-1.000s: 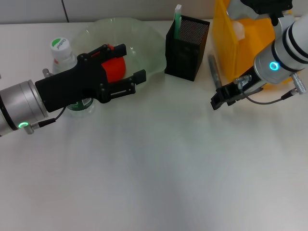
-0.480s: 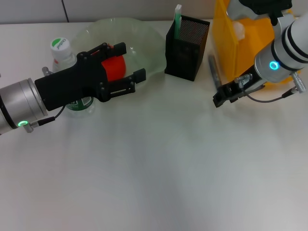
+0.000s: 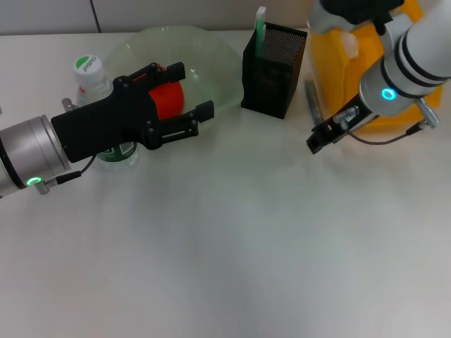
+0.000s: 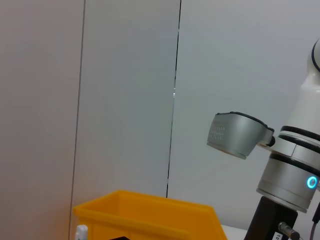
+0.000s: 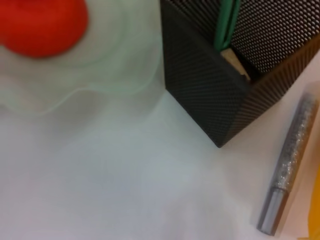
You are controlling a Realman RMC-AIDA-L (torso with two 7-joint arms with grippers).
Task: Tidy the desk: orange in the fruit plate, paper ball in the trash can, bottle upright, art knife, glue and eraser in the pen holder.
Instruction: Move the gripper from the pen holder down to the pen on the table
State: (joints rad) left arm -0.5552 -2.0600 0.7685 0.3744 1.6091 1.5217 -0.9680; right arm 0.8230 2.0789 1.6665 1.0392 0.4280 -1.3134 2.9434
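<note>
My left pincer [image 3: 189, 95], fingers spread and gripping nothing, hovers at the near rim of the fruit plate [image 3: 215, 63], which stands toward the far edge of the surface [image 3: 225, 253]. The orange [image 3: 167, 101] lies in the fruit plate, between and just behind the spread fingers. The bottle [image 3: 95, 88] stands upright beside the plate toward the surface's left edge, partly hidden by my left arm. My right pincer [image 3: 318, 141] hangs low over the surface near the far right, in front of the trash can [image 3: 331, 49]; I cannot tell whether it is released or clenched. The pen holder [image 5: 210, 95] stands between fruit plate and trash can; a green stick [image 5: 226, 22] leans inside it with the eraser [image 5: 235, 62] at its foot. A silvery glitter stick [image 5: 287, 165] lies flat on the surface between pen holder and trash can.
</note>
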